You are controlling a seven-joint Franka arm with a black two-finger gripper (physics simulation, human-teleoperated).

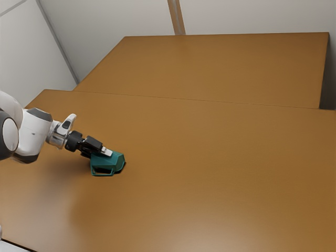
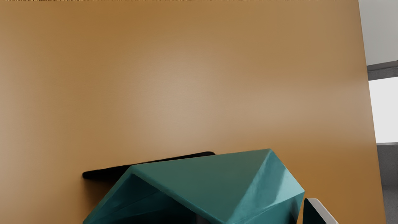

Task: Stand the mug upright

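Observation:
The teal faceted mug (image 1: 116,160) lies tipped over on the table towards the exterior view's left, with an angular loop at its lower side. My gripper (image 1: 107,153) is at the mug's upper side, slanting down from the arm. In the wrist view the mug (image 2: 211,180) has a dark hollow facing the hand, and a flat black strip shows along its far edge. The gripper (image 2: 200,218) stands open around that area; one fingertip (image 2: 321,213) is just outside the mug's wall, with a narrow gap, and the other is largely hidden by the mug.
The brown table (image 1: 210,168) stretches out around the mug, and a second brown surface (image 1: 220,68) adjoins its far side. Pale walls (image 1: 252,16) rise behind. A table edge runs along one side of the wrist view, past the fingertip.

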